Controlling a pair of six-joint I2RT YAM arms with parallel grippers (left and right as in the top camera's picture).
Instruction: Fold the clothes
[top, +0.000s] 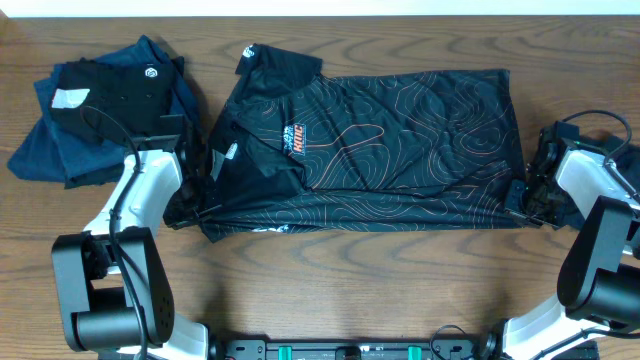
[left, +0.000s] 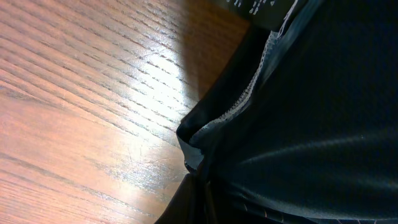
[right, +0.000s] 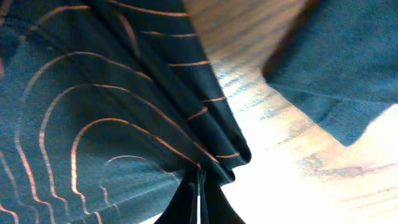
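The black T-shirt (top: 400, 140) with thin orange contour lines and a small coloured logo lies spread sideways across the table's middle, its front edge folded over. My left gripper (top: 197, 205) is shut on the shirt's front left corner. In the left wrist view the fingers (left: 200, 202) pinch dark fabric (left: 311, 124) with a white-stitched hem. My right gripper (top: 520, 203) is shut on the shirt's front right corner. In the right wrist view the fingers (right: 199, 199) pinch the bunched, orange-lined cloth (right: 93, 112) just above the table.
A pile of dark blue and black garments (top: 95, 115) lies at the back left, close to the left arm. Another dark blue garment (right: 348, 56) lies at the far right by the right arm (top: 630, 160). The wooden table (top: 380, 280) shows in front of the shirt.
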